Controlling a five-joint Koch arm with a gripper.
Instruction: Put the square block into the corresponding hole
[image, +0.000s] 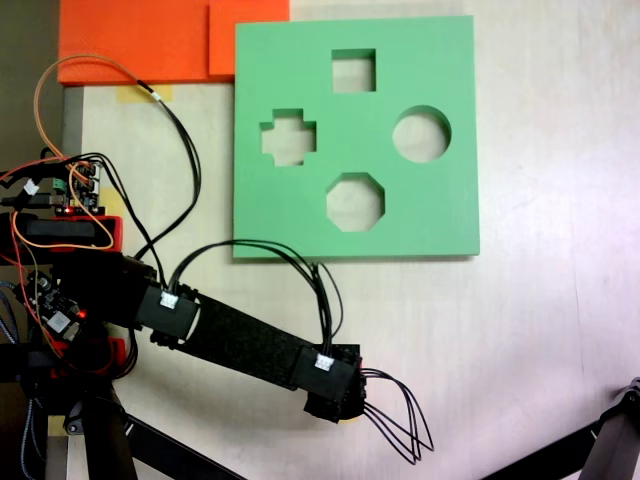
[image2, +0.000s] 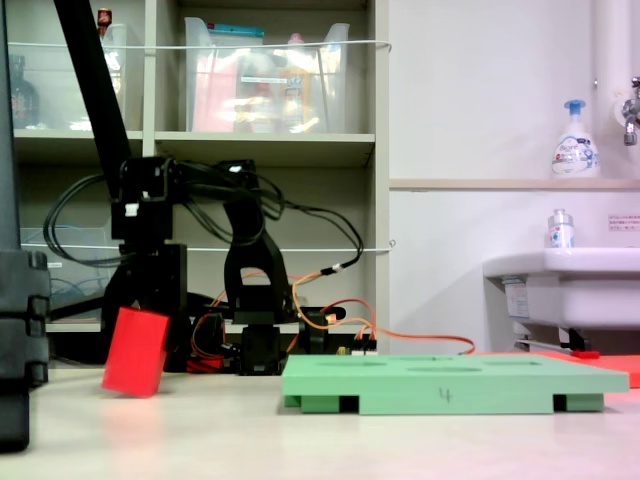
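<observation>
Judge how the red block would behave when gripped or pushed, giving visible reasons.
The block looks like matte foam, so probably light, slightly squashy and not slippery. Its flat faces suggest it would slide or tip, not roll. It is held tilted in the gripper, so it won't topple now.

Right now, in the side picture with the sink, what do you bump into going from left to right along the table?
The red block held tilted in the gripper, then the robot's base with its orange wires, then the flat green board, and last the white sink by the wall.
</observation>
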